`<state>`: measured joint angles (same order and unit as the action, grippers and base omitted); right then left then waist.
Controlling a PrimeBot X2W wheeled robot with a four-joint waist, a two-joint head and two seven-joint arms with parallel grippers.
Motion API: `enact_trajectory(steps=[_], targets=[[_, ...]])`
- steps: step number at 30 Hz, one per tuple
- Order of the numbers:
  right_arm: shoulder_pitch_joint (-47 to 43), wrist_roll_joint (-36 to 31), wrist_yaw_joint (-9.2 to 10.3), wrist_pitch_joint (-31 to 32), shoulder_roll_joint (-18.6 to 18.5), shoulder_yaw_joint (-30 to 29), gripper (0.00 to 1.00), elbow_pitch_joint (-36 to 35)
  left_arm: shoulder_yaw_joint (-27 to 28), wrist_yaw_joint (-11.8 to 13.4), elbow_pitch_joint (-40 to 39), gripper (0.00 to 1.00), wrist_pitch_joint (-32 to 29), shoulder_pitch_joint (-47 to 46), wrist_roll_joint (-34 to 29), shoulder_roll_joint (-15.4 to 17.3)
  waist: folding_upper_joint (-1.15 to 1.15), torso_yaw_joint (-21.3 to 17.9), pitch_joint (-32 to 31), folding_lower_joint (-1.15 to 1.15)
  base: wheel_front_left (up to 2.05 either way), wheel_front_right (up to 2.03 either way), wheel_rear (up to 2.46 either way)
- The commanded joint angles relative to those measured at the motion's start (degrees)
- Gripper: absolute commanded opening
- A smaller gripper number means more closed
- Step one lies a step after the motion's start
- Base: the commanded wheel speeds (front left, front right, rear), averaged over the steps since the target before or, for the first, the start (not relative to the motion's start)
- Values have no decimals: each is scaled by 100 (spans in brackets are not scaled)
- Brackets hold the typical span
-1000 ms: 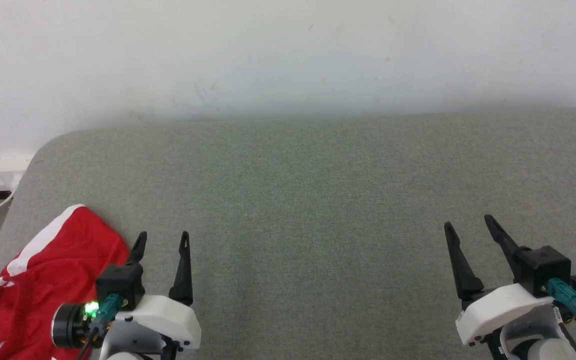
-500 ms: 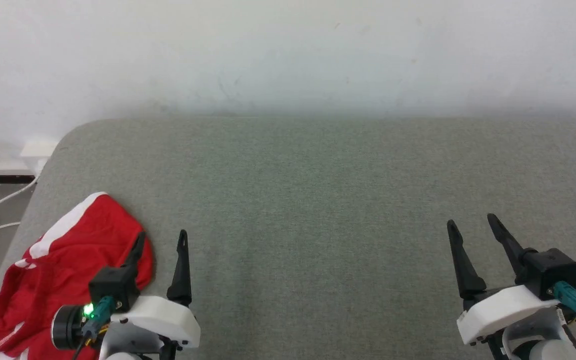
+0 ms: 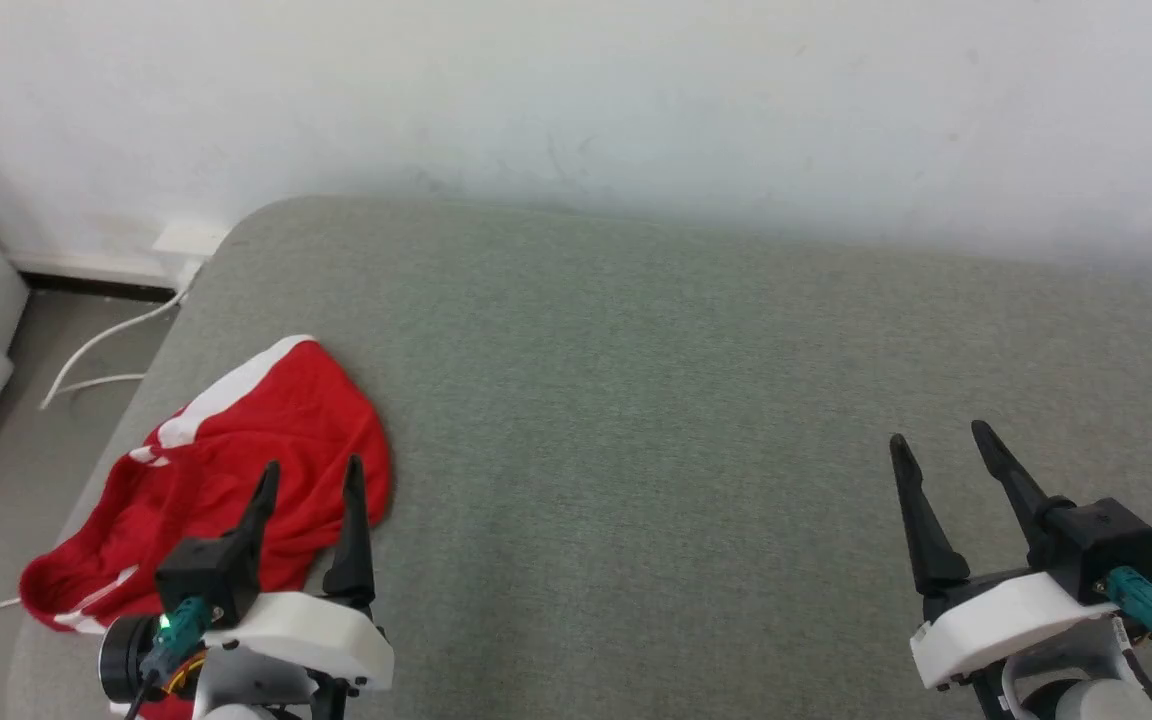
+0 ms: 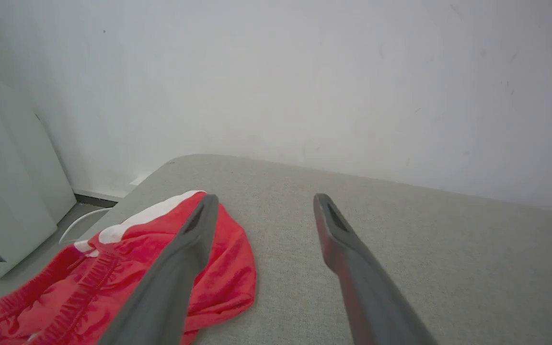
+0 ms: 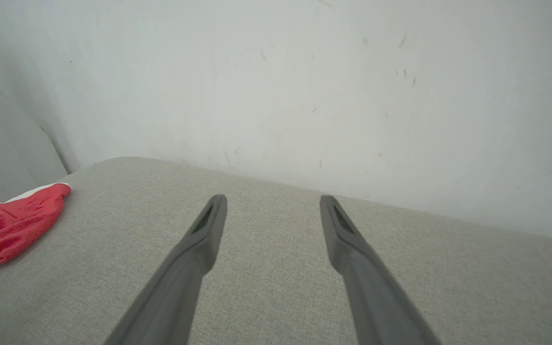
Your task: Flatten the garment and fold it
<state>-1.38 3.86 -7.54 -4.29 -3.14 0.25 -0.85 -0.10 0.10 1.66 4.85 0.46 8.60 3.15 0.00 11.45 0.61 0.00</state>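
Head view shows the garment (image 3: 256, 430) crumpled at the left end of the cushion (image 3: 636, 400), so with your left gripper (image 3: 311, 463) and right gripper (image 3: 937, 433) both spread wide and empty, pinch its white-trimmed edge and drag it toward the cushion's middle before smoothing.

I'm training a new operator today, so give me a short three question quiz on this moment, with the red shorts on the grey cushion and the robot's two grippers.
1. True or false: the garment lies folded at the middle of the grey cushion.
2. Which gripper is nearer the garment? A: left gripper. B: right gripper. C: both equally.
3. How do both grippers' jaws stand, and do they hold anything?
Key: 1 false, it lies crumpled by the cushion's left edge. 2 A. 3 open, holding nothing.
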Motion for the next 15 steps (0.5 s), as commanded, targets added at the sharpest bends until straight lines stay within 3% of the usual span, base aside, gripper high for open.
enact_trajectory(steps=[1, 15], targets=[[1, -25, 2, -48, 9, 11, 100, -35, 23, -12, 13, 100, 61, -96, 90, -11, 0, 230, 32, 0, 0, 0, 0], [-21, -131, 3, -58, 12, 181, 100, -232, -19, 119, -55, 100, 229, -5, 413, -13, 0, 733, 69, 0, -17, -17, -17]])
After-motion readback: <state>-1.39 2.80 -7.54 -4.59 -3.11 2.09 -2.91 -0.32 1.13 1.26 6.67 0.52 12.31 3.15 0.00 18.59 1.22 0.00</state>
